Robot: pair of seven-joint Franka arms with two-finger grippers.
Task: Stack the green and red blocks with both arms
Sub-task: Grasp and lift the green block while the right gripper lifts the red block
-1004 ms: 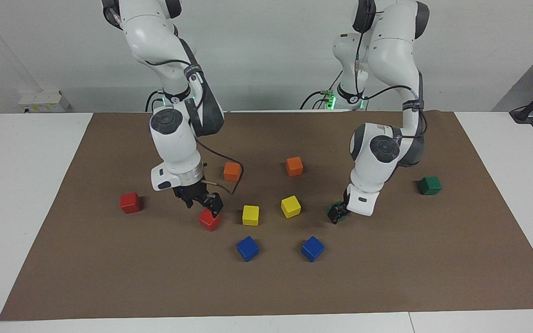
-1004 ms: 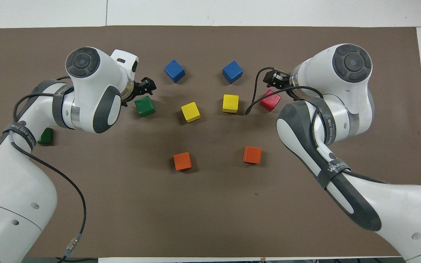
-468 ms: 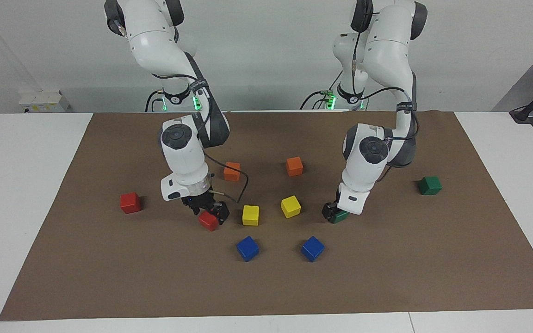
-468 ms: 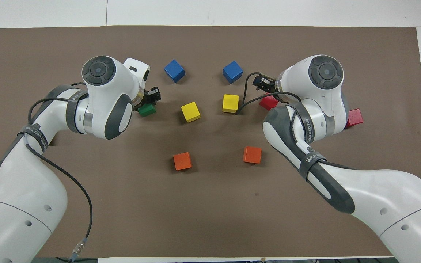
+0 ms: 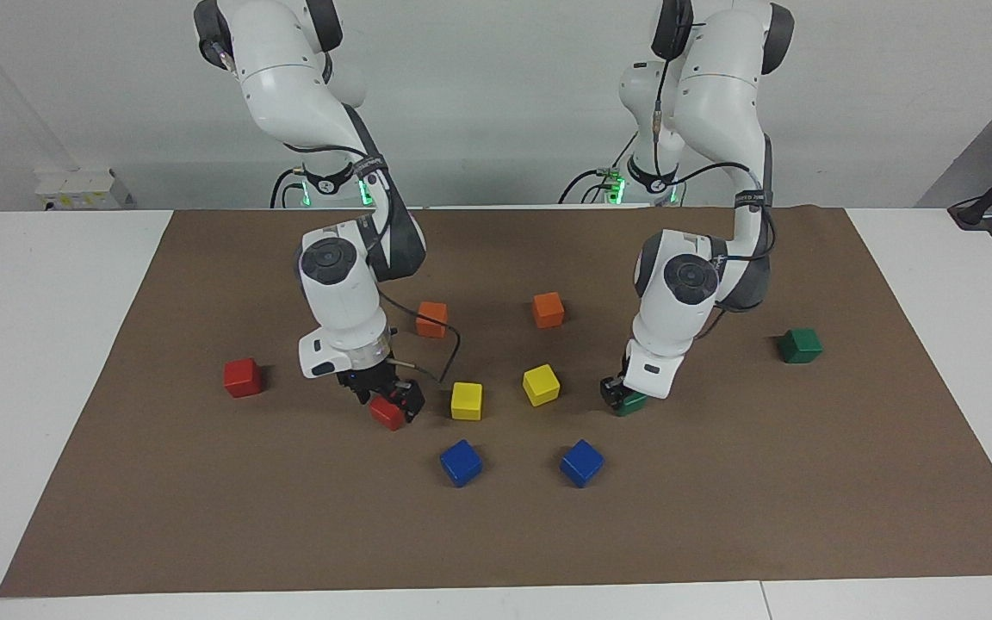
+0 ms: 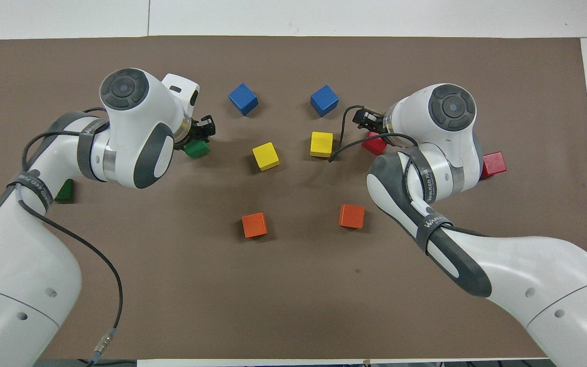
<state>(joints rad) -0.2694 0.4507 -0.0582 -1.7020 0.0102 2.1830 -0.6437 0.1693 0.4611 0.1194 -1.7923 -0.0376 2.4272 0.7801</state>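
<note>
Low on the mat, my left gripper (image 5: 624, 397) is shut on a dark green block (image 5: 633, 404), which is just coming off the mat. From overhead the left gripper (image 6: 199, 136) covers part of that green block (image 6: 196, 149). My right gripper (image 5: 390, 399) is open and down around a red block (image 5: 387, 414), one finger on each side; from overhead this red block (image 6: 375, 145) peeks out under the right gripper (image 6: 371, 133). A second red block (image 5: 243, 377) lies toward the right arm's end. A second green block (image 5: 800, 345) lies toward the left arm's end.
Two yellow cubes (image 5: 466, 401) (image 5: 541, 385) sit between the grippers. Two orange cubes (image 5: 431, 319) (image 5: 548, 310) lie nearer the robots, two blue cubes (image 5: 461, 462) (image 5: 581, 462) farther out. All but the held green block rest on a brown mat (image 5: 771, 499).
Both grippers came down onto their blocks. The left gripper closed on the green block. The right gripper stayed open as it settled around the red block.
</note>
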